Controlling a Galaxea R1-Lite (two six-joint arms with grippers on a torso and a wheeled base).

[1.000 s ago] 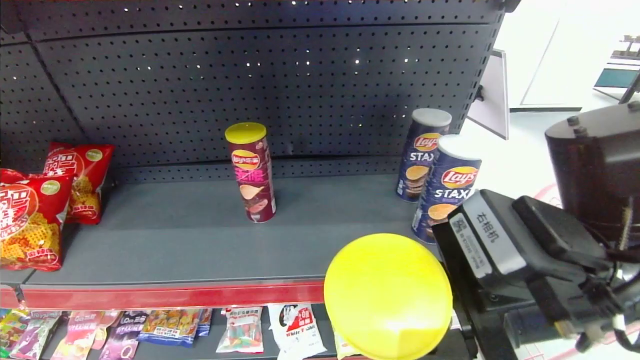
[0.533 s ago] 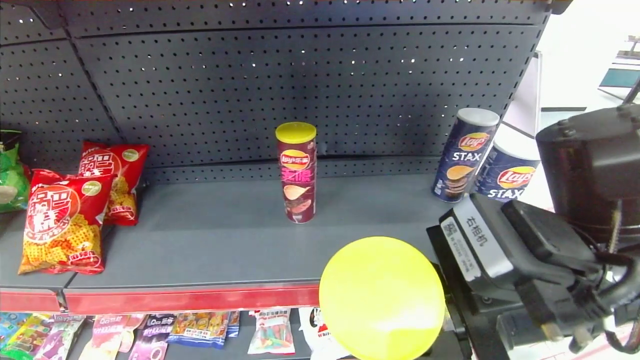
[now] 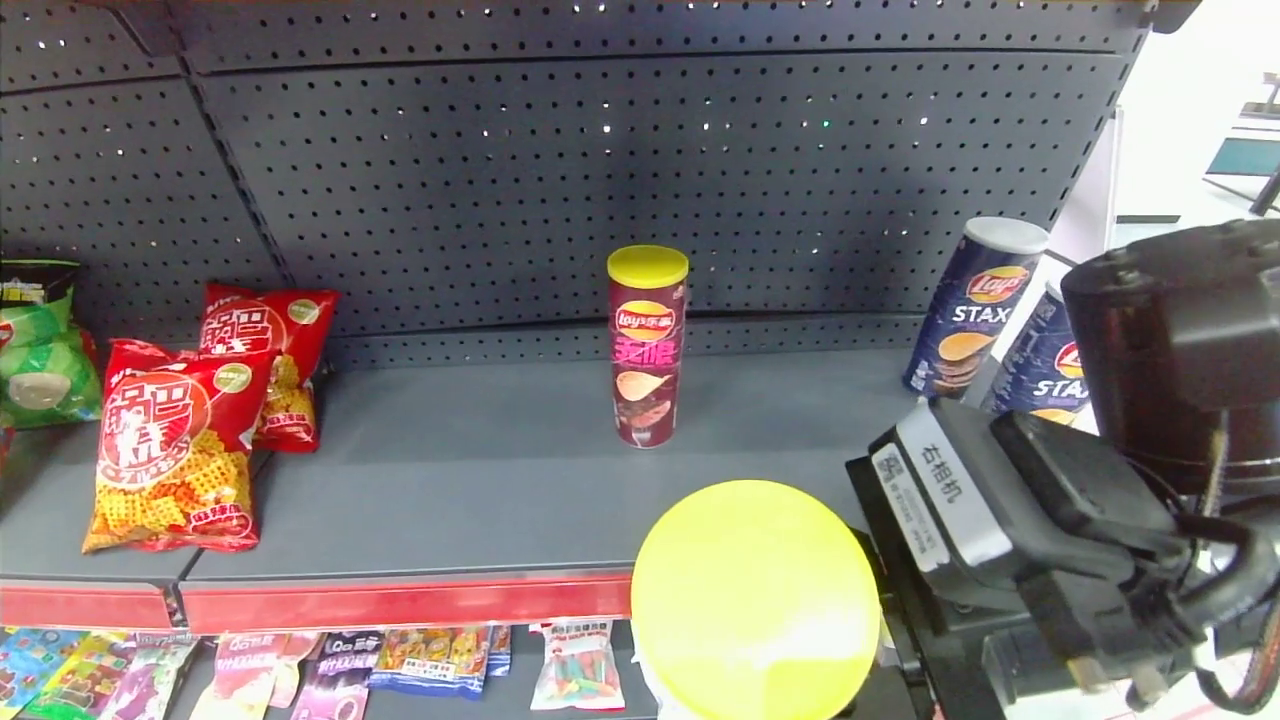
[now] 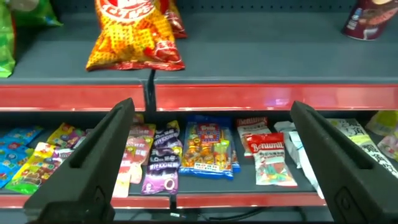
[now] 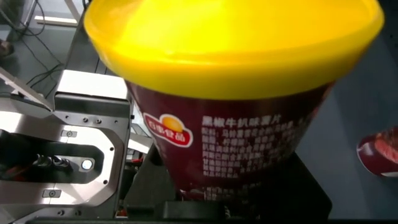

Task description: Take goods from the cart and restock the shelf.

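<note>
Our whole picture has slid to the right since a second ago, so our whole body has moved to the left and the goods have not moved on the shelf (image 3: 450, 480). Our left claw (image 4: 211, 109) is spread wide with nothing in it, low in front of the red shelf edge, facing the small packets (image 4: 208, 149) on the shelf below. At the far left a green bag (image 3: 40, 350) has come into our picture; it was not in the picture a second ago. Next to it two red bags (image 3: 175, 460) stand one behind the other. In the middle, the standing can (image 3: 648, 345) with a yellow lid is upright, near the back wall. Nearer to us and a bit to the right is the held can (image 3: 755, 600); we look down on its big yellow lid, out in front of the red edge. It is in the same spot by our arm as before. Our right claw (image 5: 239, 202) pinches its lower part. At the far right the blue cans (image 3: 975, 305) stand together, and our right arm now hides more of the nearer one.
</note>
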